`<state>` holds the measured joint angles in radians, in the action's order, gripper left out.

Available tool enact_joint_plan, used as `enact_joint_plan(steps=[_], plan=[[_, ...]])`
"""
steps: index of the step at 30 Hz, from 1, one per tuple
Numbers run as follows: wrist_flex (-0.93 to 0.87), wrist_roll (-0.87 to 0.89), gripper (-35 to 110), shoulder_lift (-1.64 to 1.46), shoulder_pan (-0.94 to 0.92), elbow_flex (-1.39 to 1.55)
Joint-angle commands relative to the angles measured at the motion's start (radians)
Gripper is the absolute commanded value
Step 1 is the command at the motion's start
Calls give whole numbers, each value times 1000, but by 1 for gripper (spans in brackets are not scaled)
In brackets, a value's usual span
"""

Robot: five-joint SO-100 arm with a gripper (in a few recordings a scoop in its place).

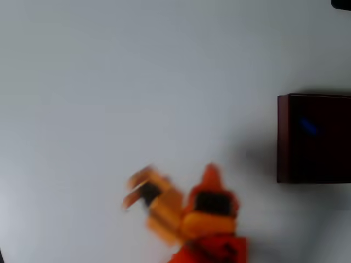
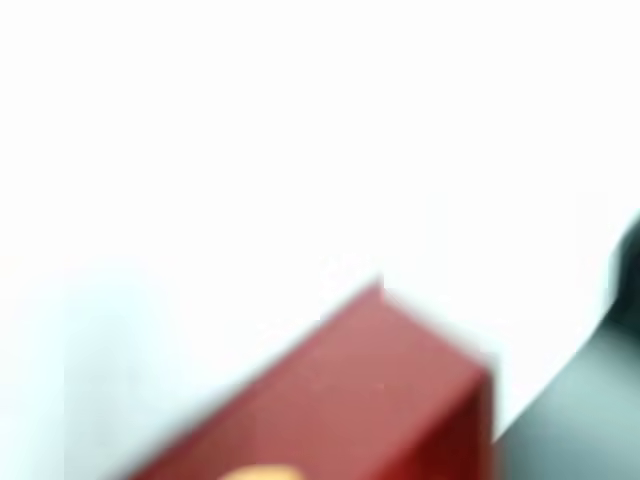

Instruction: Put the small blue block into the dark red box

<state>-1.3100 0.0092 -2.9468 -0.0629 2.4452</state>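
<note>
Apparently the job is all but finished: the small blue block (image 1: 309,126) is lying inside the dark red box (image 1: 283,138), showing as a blue smear against the dark interior in the overhead view. The gripper (image 1: 140,192) is sitting well apart from the box, off to its lower left over the bare white table (image 1: 137,82). It is heavily blurred, so I cannot tell whether its fingers are apart or together. In the wrist view a red wall of the box (image 2: 380,390) is showing. Only parking the arm seems left.
</note>
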Motion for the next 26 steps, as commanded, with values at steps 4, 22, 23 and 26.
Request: enact_joint_plan(steps=[4, 22, 23, 26], plan=[[-87, 15, 0, -410, 354, 265], [-8, 3, 0, -419, 650, 568], [-9, 6, 0, -419, 650, 568], [-9, 11, 0, -419, 649, 566]])
